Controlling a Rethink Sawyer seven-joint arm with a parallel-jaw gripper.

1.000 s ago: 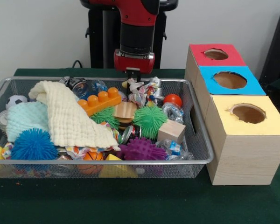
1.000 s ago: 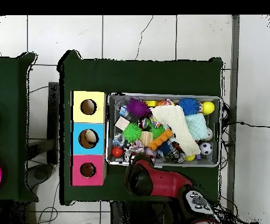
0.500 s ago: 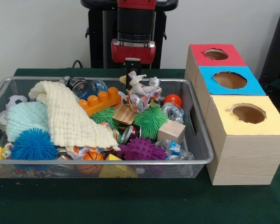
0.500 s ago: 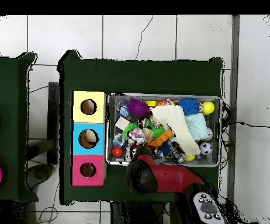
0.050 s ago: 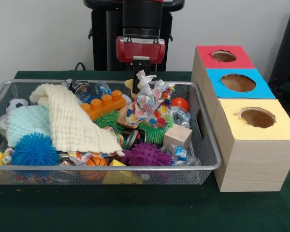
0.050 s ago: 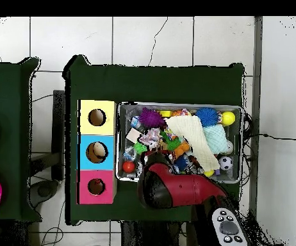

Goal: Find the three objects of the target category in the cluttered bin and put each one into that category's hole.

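The gripper (image 5: 141, 65) is pinched shut on the top of a patterned cloth (image 5: 149, 100), which hangs free above the middle of the wire bin (image 5: 209, 145), its lower edge down among the clutter. Directly beneath it sit a green spiky ball (image 5: 157, 131) and a round wooden disc (image 5: 124, 117). An orange toy brick (image 5: 102, 104) lies just to the cloth's left, beside a cream cloth (image 5: 72, 123) draped over much of the bin. A red ball (image 5: 180, 103) and a wooden cube (image 5: 177, 136) lie to its right; a purple spiky ball (image 5: 147, 154) and a blue spiky ball (image 5: 35, 150) rest near the front wall. Beside the bin stands the box with red (image 5: 224, 56), blue (image 5: 238, 82) and yellow (image 5: 256, 117) holes. In the overhead view the arm (image 6: 176, 189) covers the bin's near edge.
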